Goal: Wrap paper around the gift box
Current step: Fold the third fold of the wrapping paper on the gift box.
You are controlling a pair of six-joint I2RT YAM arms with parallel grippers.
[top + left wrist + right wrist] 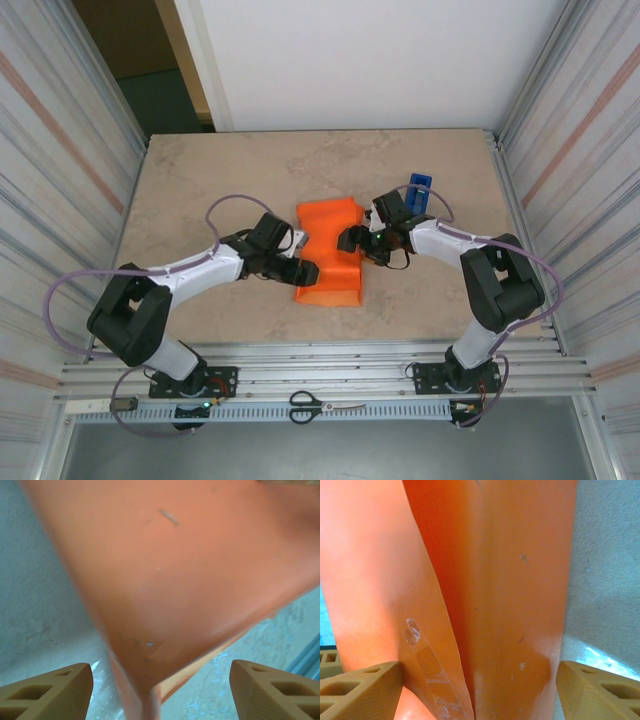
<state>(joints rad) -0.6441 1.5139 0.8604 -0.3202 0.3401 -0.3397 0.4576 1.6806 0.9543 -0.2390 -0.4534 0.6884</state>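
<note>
The orange paper [330, 250] lies folded over in a raised bundle at the middle of the table, and the gift box is hidden. My left gripper [305, 271] is at the bundle's near left side. In the left wrist view a hanging fold of paper [175, 580] dips between the tan fingers [50, 690], which stand wide apart and clear of it, so the left gripper [160, 695] is open. My right gripper [348, 240] is at the bundle's right side. Its open jaws [477, 690] straddle overlapping paper flaps [510, 580] bearing a strip of clear tape [427, 665].
A blue tape dispenser [420, 190] stands just behind the right gripper. Scissors [315, 405] lie on the metal rail at the near edge, between the arm bases. Metal walls close in the table [200, 180] on the left and right.
</note>
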